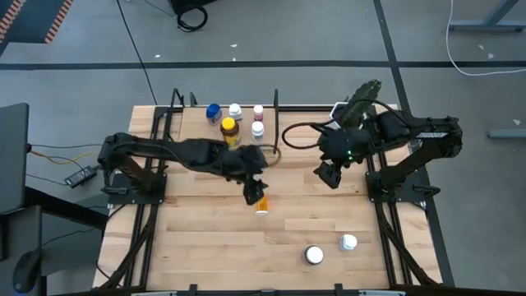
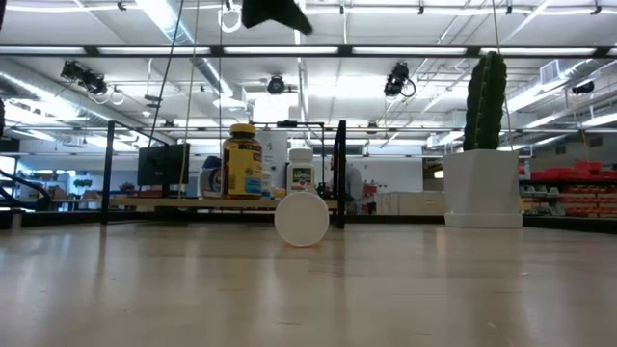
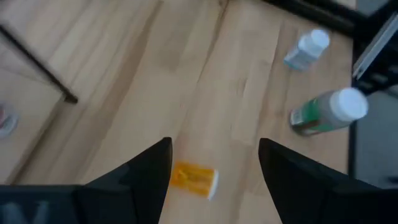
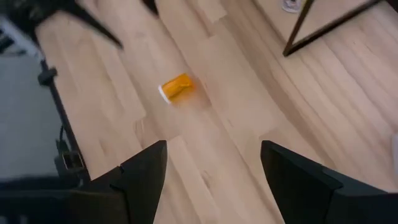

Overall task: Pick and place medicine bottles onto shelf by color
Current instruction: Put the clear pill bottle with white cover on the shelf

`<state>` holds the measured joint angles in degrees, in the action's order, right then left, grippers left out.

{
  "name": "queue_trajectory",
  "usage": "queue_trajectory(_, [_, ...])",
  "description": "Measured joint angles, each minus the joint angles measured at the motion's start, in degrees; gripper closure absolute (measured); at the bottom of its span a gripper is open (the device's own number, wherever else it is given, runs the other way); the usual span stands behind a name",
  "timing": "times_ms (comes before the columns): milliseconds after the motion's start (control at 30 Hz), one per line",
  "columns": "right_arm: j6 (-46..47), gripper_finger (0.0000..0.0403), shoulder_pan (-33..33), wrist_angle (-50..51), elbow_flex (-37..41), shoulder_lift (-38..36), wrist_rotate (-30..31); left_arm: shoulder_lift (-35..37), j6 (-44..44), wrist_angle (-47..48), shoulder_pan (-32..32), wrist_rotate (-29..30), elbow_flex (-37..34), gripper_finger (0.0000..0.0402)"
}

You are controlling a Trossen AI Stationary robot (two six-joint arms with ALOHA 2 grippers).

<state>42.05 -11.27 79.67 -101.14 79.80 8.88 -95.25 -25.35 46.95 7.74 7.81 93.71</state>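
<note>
The left hand point(image 1: 255, 194) hovers open well above the orange bottle point(image 1: 262, 204), which lies on its side mid-table point(image 1: 205, 247). The right hand point(image 1: 328, 175) hangs open nearby, holding nothing. Five bottles point(image 1: 234, 120) stand on the shelf point(image 1: 189, 127); two more point(image 1: 329, 249) stand near the front edge.

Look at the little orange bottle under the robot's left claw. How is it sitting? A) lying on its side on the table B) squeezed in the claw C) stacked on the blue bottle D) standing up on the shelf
A: the little orange bottle lies on its side on the bare wooden table, and the left gripper hangs open above it without touching it.
</note>
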Motion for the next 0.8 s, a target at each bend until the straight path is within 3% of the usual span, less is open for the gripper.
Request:
queue_trajectory(333, [22.2, 0.0137, -6.9, -1.6, 0.0, 0.2, 7.6, -8.6, 39.0, 6.2, 4.5, 0.1, 0.0, 0.0157])
queue_trajectory(533, [33.8, 0.0137, -11.2, -1.6, 0.0, 1.5, 10.6, -12.8, 43.0, 5.3, 5.3, 0.2, 0.0, 0.0157])
queue_trajectory(700, [42.0, 0.0137, -14.6, -1.7, 0.1, 4.0, 10.9, -17.0, 55.2, 6.0, 5.3, 1.2, 0.0, 0.0157])
queue_trajectory(800, [46.8, 0.0137, -17.0, -2.3, 0.1, 5.6, 10.3, -19.5, 57.8, 6.6, 5.2, 1.4, 0.0, 0.0156])
